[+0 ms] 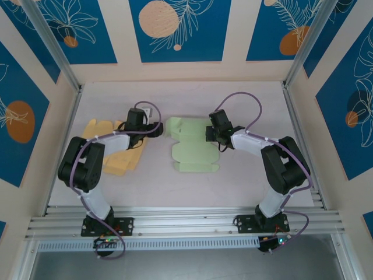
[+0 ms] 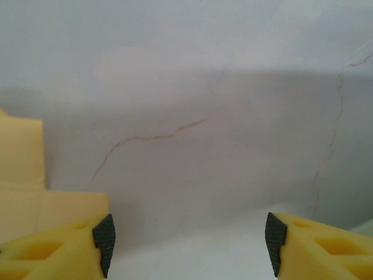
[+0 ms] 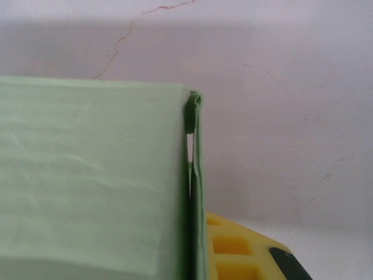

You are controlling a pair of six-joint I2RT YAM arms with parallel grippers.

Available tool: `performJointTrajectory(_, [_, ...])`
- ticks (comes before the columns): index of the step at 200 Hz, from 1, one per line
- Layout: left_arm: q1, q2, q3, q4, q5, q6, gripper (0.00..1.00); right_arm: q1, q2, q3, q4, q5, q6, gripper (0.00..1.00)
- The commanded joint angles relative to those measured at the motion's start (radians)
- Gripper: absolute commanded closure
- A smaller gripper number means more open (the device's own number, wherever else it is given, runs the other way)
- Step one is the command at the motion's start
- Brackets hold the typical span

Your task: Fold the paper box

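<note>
Right gripper (image 1: 210, 136) clenched the green paper box (image 1: 189, 149) at its right edge, flap doubled | box lay flat on counter (image 1: 245, 99) | left gripper (image 2: 189, 239) released, left of box | step: first side fold; next probably needed crease pressed.

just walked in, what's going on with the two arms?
Box folding, early on. The right gripper is shut on the right edge of the green blank, which lies mostly flat mid-table. The left gripper is open and holds nothing, low over the table between the green blank and a yellow blank to its left.
</note>
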Motion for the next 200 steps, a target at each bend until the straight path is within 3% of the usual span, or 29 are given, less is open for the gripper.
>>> performJointTrajectory(1, [0.001, 0.040, 0.082, 0.052, 0.071, -0.016, 0.30, -0.004, -0.035, -0.012, 0.014, 0.002, 0.000, 1.00])
performJointTrajectory(71, [-0.027, 0.142, 0.166, 0.073, 0.183, -0.026, 0.34, -0.004, -0.012, 0.003, 0.014, 0.000, 0.004, 1.00])
performJointTrajectory(200, [-0.080, 0.074, -0.023, 0.206, 0.240, -0.110, 0.37, -0.006, 0.029, 0.021, -0.006, -0.007, 0.021, 1.00])
